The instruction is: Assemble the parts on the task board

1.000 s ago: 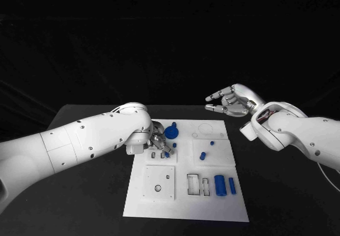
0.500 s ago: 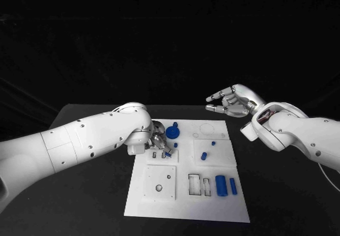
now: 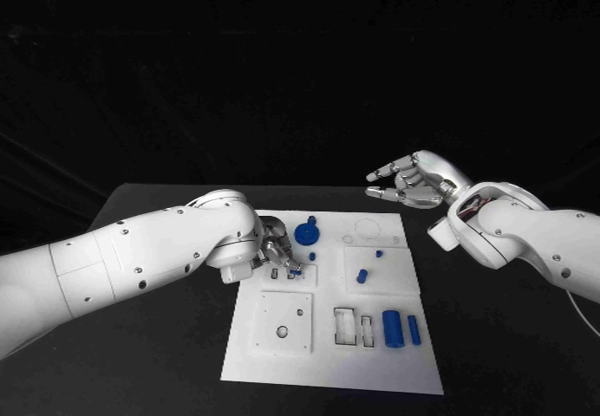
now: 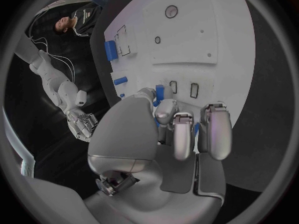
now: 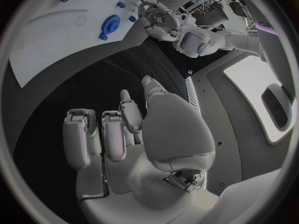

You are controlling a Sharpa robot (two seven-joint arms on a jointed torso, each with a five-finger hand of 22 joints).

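While the left hand (image 3: pixel 277 252) pinches a small blue peg (image 3: pixel 295 271) at the slots on the white task board (image 3: pixel 328 364), the right hand (image 3: pixel 410 180) hovers beyond the board's far edge, fingers loosely curled on nothing. The peg looks light, rigid and slick, best taken by its sides. Seven blue parts show: one round disc (image 3: pixel 304 234), two cylinders (image 3: pixel 390 327), four small pegs

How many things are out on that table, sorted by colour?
Blue parts: 7, counting the disc and its knob as one
White board: 1
Silver hands: 2, the left hand and the right hand
Total: 10
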